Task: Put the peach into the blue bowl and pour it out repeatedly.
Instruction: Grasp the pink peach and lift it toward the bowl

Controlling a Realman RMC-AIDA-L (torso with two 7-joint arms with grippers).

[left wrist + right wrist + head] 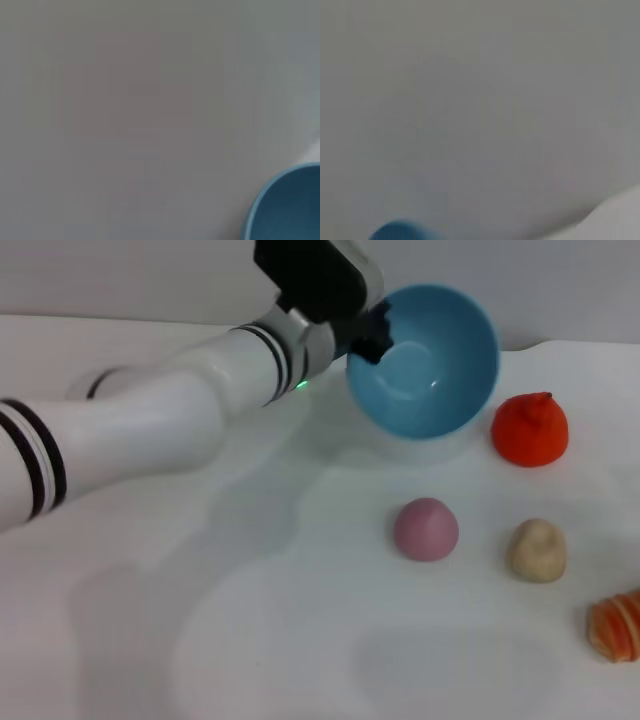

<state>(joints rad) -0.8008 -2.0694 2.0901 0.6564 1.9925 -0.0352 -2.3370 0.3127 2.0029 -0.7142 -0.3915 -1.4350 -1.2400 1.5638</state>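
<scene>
In the head view, the left gripper (pixel 375 340) sits at the upper middle of the frame, its jaws closed on the left rim of the blue bowl (pixel 430 365). The bowl is held off the counter (pixel 250 620) and tipped so its opening faces the camera; its inside shows bare blue, with nothing in it. The left arm runs from the left edge of the frame up to that grip.

The peach (pixel 426 529) lies on the counter below the bowl, right of the frame's centre, well apart from the jaws and outside the bowl. Just to its right rests a pale beige lumpy item (pixel 537 550). An orange-red fruit with a nub (pixel 530 430) sits at the right, beside the bowl's lower right edge. A striped orange item (pixel 617 626) is cut off by the right edge lower down. The right gripper does not appear in this view.

In the left wrist view, only a curved part of the blue bowl (pixel 287 207) shows in the lower right corner, against a plain grey background. No jaws are seen here.

In the right wrist view, a small patch of blue, seemingly the bowl (pixel 395 231), shows at the bottom left edge; the rest is plain grey. The right arm's own jaws are not visible, so their state cannot be told.
</scene>
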